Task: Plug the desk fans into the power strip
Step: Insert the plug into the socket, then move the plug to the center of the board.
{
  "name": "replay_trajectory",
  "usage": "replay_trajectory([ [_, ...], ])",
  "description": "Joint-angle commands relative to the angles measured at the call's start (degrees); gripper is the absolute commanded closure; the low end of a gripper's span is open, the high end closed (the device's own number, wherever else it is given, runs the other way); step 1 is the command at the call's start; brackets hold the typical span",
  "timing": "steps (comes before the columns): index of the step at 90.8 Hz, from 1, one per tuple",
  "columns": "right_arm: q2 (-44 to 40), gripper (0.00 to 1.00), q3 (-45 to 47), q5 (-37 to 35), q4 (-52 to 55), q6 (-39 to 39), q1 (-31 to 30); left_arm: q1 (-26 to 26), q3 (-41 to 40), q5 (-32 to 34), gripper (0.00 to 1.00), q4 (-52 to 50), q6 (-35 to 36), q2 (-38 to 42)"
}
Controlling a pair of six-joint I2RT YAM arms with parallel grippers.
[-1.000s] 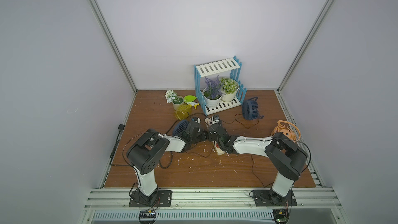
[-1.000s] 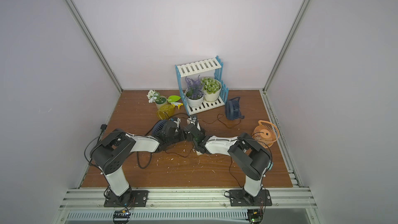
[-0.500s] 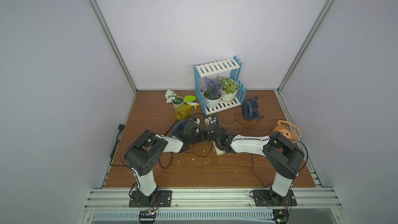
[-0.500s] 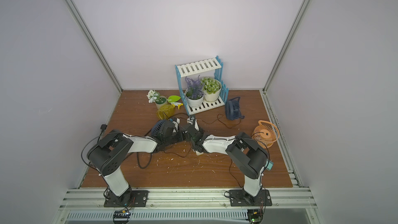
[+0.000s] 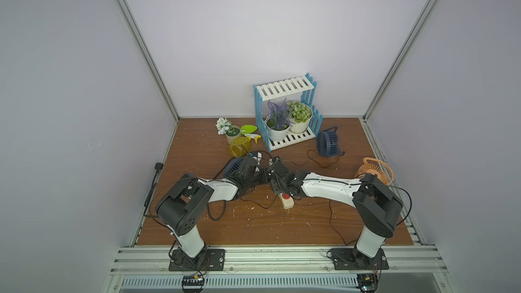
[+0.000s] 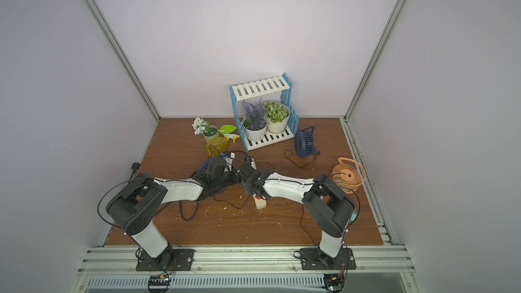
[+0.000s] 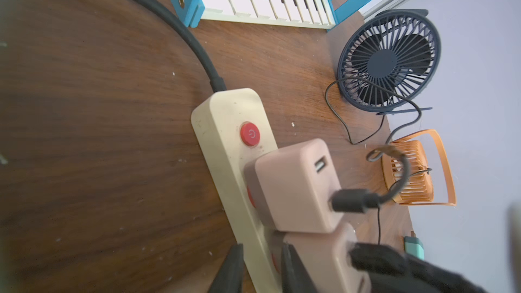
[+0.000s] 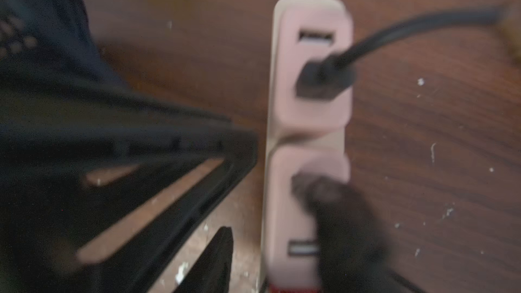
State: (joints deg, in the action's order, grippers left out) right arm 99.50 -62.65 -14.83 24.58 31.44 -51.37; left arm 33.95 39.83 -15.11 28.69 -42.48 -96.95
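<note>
Blue shelf (image 5: 284, 90); yellow spray bottle (image 5: 239, 146)

the table (image 7: 84, 136) under me is dark wood grain, matt, dusted with pale flecks. the power strip (image 7: 222, 114) is smooth cream plastic, scuffed; its cord (image 7: 183, 31) matt black and rubbery. the adapter (image 7: 293, 190) is satin pink plastic. my left fingers (image 7: 232, 269) look matt black.

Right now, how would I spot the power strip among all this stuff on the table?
Find the blue-and-white plant shelf at the back of the wooden table. Straight in front of it, mid-table, lies the power strip. Its neighbours are round fans; it alone is a long cream bar with a red button and pink cube chargers plugged in.
</note>
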Motion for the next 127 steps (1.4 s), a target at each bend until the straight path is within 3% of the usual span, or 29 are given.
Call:
replay_trajectory([
  [1,-8.09,0.41,0.65,2.19,3.55,-2.31,-0.31,-0.85,-1.94,-0.42,0.7,-0.03,-0.56,2.79],
  [16,-21.66,0.34,6.88,2.98,-1.33,-3.1,-0.3,-0.83,-4.46,-0.17,0.59,-0.01,-0.33,8.55],
  [31,-36.2,0.27,16.37,-4.99,-6.45,-2.42,0.81,-0.74,-4.93,-3.96,0.41,0.01,1.36,13.76],
  [41,-43.43,0.23,19.83,-4.82,-3.8,-1.78,6.7,-0.76,-4.16,-7.68,0.32,-0.23,1.97,16.52],
  [50,-47.1,0.2,22.64,-2.03,-0.55,1.03,16.01,-0.78,-3.84,-9.15,0.26,-0.86,3.0,18.86],
  [61,-49.27,0.19,27.26,4.36,0.93,4.09,28.13,-0.4,-3.08,-8.95,0.23,-2.99,4.48,21.13],
  [69,-47.11,0.19,29.37,7.08,4.61,5.39,32.4,0.7,-1.0,-6.72,0.22,-8.7,6.87,22.41],
  [85,-44.61,0.19,36.29,11.57,5.82,11.7,33.22,3.82,3.61,-0.9,0.2,-21.75,13.43,24.19],
  [97,-46.84,0.27,40.31,16.34,6.53,14.12,33.2,3.88,3.24,-2.14,0.2,-22.0,12.7,24.58],
  [107,-49.16,0.29,41.51,18.04,10.7,14.26,33.16,4.23,3.01,-3.72,0.19,-21.6,12.96,25.21],
  [127,-50.69,0.43,39.62,20.98,14.5,12.36,33.15,4.71,1.94,-5.23,0.18,-20.82,13.79,26.88],
])
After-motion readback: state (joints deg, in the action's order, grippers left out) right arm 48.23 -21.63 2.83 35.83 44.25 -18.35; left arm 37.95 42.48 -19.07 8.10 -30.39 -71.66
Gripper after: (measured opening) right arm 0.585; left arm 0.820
